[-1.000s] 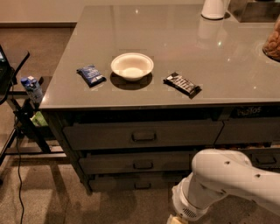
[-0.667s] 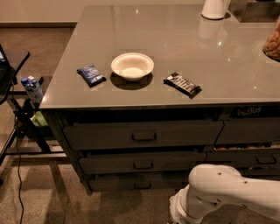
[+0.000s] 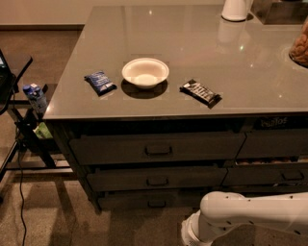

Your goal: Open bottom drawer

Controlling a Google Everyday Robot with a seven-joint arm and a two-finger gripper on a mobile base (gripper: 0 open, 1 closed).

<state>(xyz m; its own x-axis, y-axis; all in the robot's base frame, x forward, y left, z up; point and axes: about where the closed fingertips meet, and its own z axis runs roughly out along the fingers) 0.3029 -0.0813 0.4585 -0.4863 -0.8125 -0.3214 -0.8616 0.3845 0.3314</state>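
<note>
At far left, on the speckled floor (image 3: 43, 216): a black stand (image 3: 21, 132) carrying a blue bottle (image 3: 36, 96), with a cable (image 3: 21, 192) trailing toward the near edge. Across the rest, a grey glossy desk (image 3: 192, 33). On its near part, from left to right: a blue packet (image 3: 99, 82), a white bowl (image 3: 145, 72), a dark wrapped bar (image 3: 200, 92), each apart from the next. At the far right, a white vessel (image 3: 236, 8) and, cut by the right edge, a jar (image 3: 301, 45). Under the near edge, three stacked fronts, with the bottom drawer (image 3: 139, 199) lowest, its front about level with those above and just left of the white arm (image 3: 250, 216). At the bottom edge, the end effector (image 3: 188, 239), mostly cut off; cannot tell whether released or clenched. Compared with a second ago: arm sunk lower, uncovering more of the drawer fronts; desk items unmoved.
</note>
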